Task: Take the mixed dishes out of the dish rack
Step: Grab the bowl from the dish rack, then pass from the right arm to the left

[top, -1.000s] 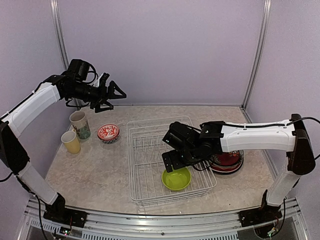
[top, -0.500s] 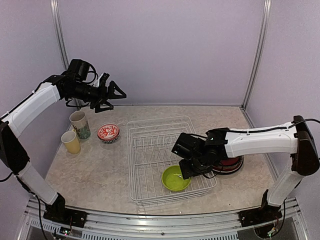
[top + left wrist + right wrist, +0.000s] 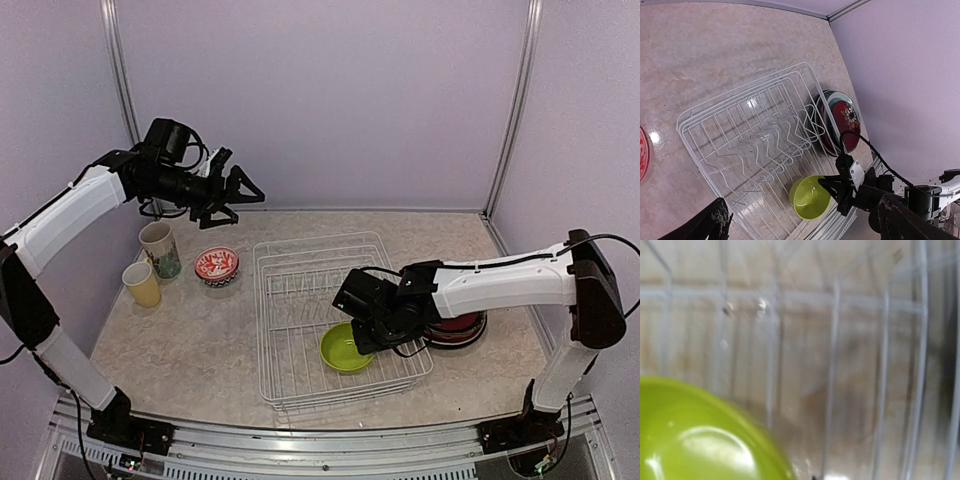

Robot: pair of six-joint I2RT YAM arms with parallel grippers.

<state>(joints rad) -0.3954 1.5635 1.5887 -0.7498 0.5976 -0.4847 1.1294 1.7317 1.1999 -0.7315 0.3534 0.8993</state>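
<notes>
Clamps rim of lime green bowl [image 3: 343, 350] with right gripper [image 3: 369, 343] inside dish rack [image 3: 318, 239]; holds left gripper [image 3: 241, 190] aloft, wide open, empty.

Blurred lime green bowl [image 3: 695, 440] against probable dish rack [image 3: 833, 350] wires

This is a robotics lab test cell rather than a kitchen. Plain lilac wall panels [image 3: 320, 100] between bare metal posts [image 3: 119, 70] enclose a marble-look desk [image 3: 190, 340]. Two robot arms [image 3: 70, 205] are bolted to an aluminium rail [image 3: 300, 452] at its near edge, flanking a household dish rack [image 3: 300, 290].
</notes>
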